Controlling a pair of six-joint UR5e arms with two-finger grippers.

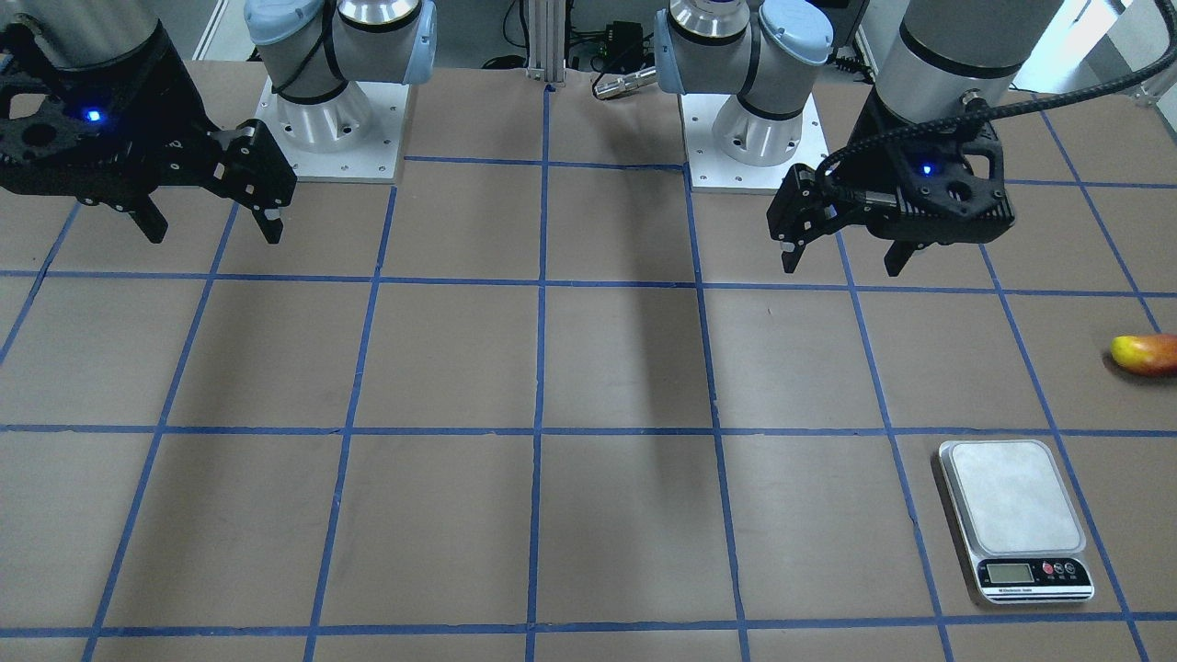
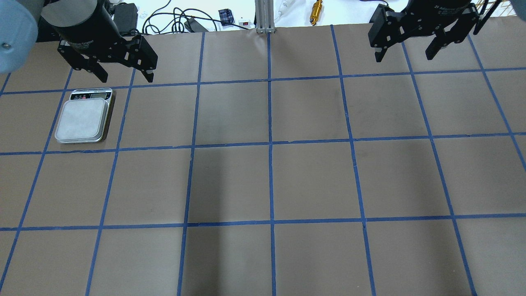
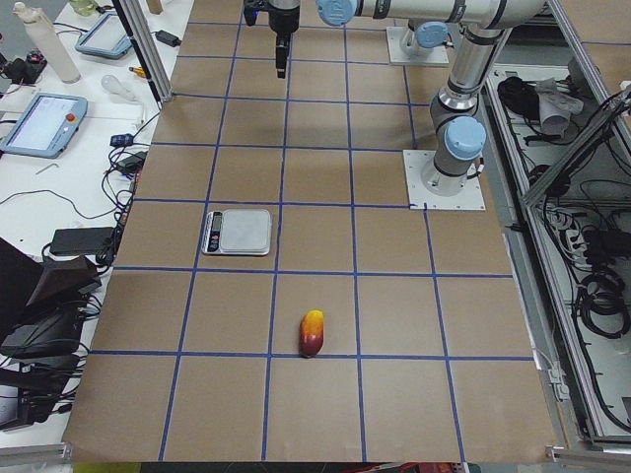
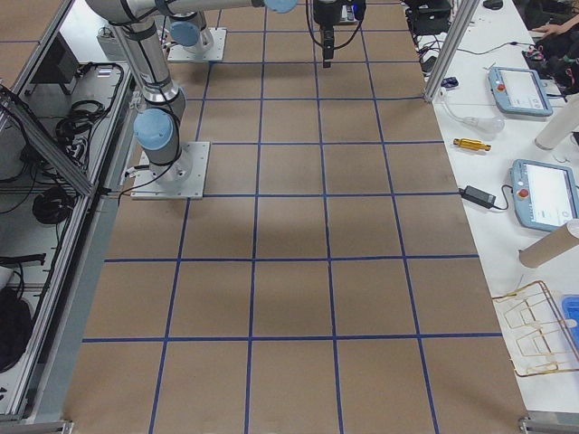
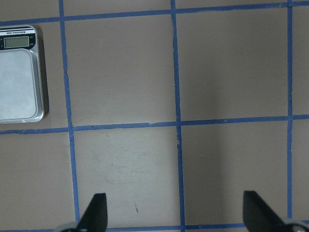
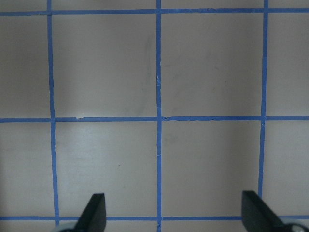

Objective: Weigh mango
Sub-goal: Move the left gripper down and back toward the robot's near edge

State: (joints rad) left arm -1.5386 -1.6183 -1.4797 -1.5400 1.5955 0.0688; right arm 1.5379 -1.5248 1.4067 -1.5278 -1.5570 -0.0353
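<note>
The mango (image 1: 1145, 354), yellow at one end and red-orange at the other, lies on the table at its left end, also in the exterior left view (image 3: 312, 333). It is out of the overhead view. The scale (image 1: 1011, 515) with its bare silver plate sits further from the robot than the mango (image 2: 82, 121) (image 3: 237, 232) (image 5: 19, 77). My left gripper (image 1: 841, 257) hangs open and empty above the table, beside the scale. My right gripper (image 1: 213, 230) is open and empty on the other side (image 2: 404, 53) (image 6: 175, 212).
The brown table carries a blue tape grid. The two arm bases (image 1: 336, 110) (image 1: 754, 119) stand at the robot's edge. An aluminium post (image 2: 265, 16), cables and a gold cylinder (image 2: 316, 6) lie past the far edge.
</note>
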